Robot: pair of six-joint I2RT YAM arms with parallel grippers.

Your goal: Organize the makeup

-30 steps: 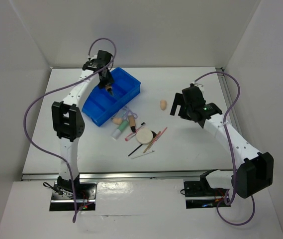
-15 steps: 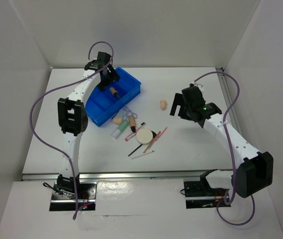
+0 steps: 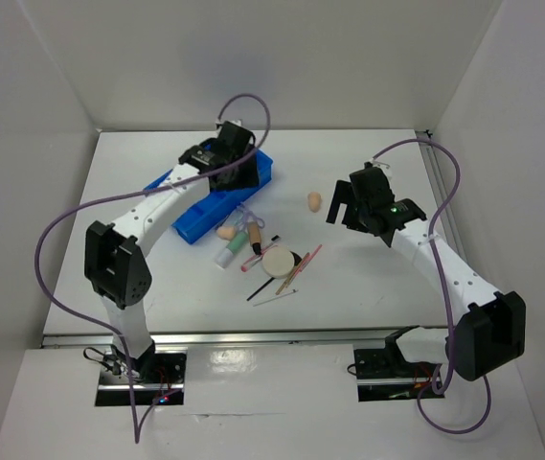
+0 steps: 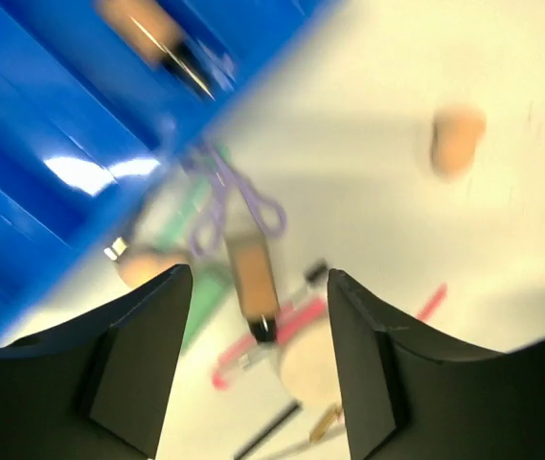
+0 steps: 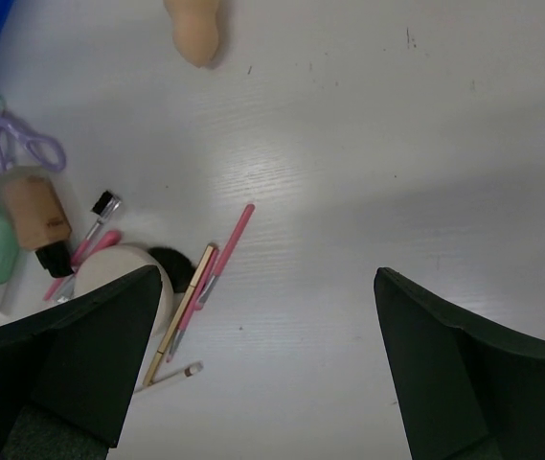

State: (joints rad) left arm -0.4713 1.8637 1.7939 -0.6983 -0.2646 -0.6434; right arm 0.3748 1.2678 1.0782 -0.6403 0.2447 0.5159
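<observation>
Left arm has swung from the far end of the blue bin [image 3: 188, 217] to the corner nearest the heap; right arm hasn't moved. A brown stubby item with a dark tip [image 4: 136, 21] lies in a bin compartment, up and left of the left pincer [image 3: 235, 170] in its wrist view, blurred.

Left pincer: jaws fairly wide apart, nothing between them, hovering over the bin edge and the heap.

Below its fingertips on the desk [image 3: 368, 287]:
- stubby brown bottle [image 4: 253, 278], with a purple loop-handled tool [image 4: 243, 196] just beyond it
- pale green tube [image 4: 200, 302] and a beige sponge [image 4: 143, 268] by the left finger
- round cream compact [image 4: 303, 369] and pink pencils [image 4: 432, 300] toward the right finger

These touch or overlap in one heap beside the bin wall. Thin black brush [image 3: 261, 288] lies at the heap's near edge, toward the arm bases. Second beige sponge [image 3: 315, 200] sits alone, well apart from the heap, between the two pincers and nearer the right one.

Right pincer [image 5: 264, 276]: spread wide, empty, above bare desk. Heap is off its left finger, lone sponge ahead and to the left.
</observation>
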